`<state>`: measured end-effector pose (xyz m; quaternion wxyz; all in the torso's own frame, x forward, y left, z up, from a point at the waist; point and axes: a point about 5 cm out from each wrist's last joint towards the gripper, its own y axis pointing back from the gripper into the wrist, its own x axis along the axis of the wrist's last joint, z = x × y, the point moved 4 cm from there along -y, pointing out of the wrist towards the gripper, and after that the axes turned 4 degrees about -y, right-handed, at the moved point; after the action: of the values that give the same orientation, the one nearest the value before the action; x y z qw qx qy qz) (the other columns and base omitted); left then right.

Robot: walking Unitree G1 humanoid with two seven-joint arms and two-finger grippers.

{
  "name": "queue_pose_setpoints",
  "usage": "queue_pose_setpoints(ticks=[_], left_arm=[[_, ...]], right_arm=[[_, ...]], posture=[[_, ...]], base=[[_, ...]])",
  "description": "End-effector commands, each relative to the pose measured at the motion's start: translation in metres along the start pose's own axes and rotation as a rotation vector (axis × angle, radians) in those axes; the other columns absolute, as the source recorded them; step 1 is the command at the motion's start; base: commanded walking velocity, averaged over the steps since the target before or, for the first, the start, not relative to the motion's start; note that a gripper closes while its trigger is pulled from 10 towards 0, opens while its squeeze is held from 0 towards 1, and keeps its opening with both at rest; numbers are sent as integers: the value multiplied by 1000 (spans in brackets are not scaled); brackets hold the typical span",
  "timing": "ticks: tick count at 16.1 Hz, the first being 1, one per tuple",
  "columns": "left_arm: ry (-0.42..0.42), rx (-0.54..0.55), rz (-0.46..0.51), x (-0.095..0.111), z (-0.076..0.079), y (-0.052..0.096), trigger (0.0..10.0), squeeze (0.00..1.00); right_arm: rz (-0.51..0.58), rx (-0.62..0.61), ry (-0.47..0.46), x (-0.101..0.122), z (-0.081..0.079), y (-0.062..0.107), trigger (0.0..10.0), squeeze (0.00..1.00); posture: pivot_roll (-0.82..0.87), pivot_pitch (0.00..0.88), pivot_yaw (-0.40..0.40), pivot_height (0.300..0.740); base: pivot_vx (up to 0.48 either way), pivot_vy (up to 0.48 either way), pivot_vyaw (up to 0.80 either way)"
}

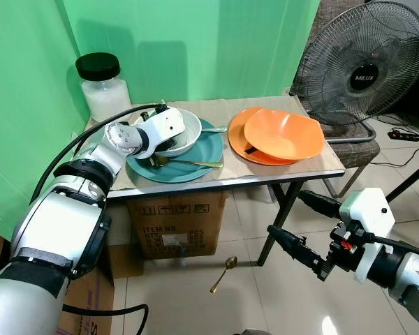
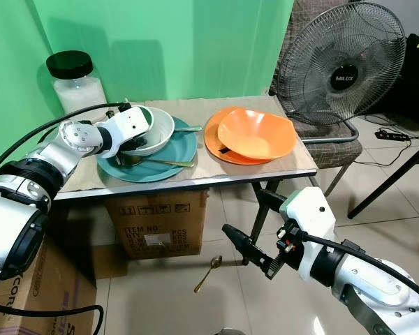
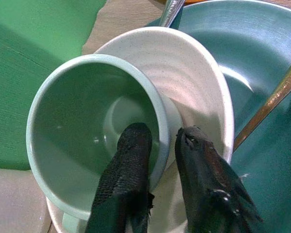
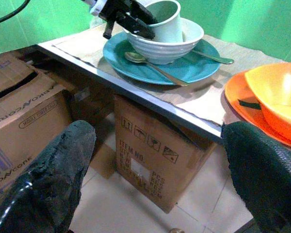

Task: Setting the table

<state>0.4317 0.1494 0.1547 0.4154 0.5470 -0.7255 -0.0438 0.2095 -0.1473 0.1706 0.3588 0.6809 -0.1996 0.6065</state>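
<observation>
Black fingers point(image 3: 128, 179) of the left gripper point(image 3: 160, 141) are closed on the wall of a pale green cup point(image 3: 94, 131) — one finger inside, one outside. That cup is tilted inside a white bowl point(image 4: 162, 46), which is set on a teal plate point(image 1: 195, 164) with two spoons point(image 1: 195, 163) on the table point(image 1: 314, 167). At three o'clock from it, an orange bowl point(image 1: 283, 136) is stacked on an orange plate point(image 1: 241, 143). Beside the table the right gripper point(image 1: 304, 230) is held wide open and empty — a fallen spoon point(image 1: 223, 272) lies below the table edge.

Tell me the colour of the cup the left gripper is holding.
The ceramic cup is pale mint green, one finger of the left gripper inside its rim; clearest in the left wrist view.
</observation>
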Motion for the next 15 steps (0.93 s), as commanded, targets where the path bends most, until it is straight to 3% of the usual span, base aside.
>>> queue_pose_setpoints(ticks=[1,11,15], left_arm=[[-4,-13,-18,-4,-1,2,0,0],[-63,21,-60,-10,-8,6,0,0],[-31,115,34,9,-33,15,0,0]], right_arm=[[-6,22,4,1,-2,-1,10000,0],[-1,15,12,2,1,-5,10000,0],[27,-7,12,4,5,-10,10000,0]], posture=[[-337,0,-11,740],[-332,0,-7,740],[-280,0,-4,740]], base=[[0,0,0],[0,0,0],[0,0,0]])
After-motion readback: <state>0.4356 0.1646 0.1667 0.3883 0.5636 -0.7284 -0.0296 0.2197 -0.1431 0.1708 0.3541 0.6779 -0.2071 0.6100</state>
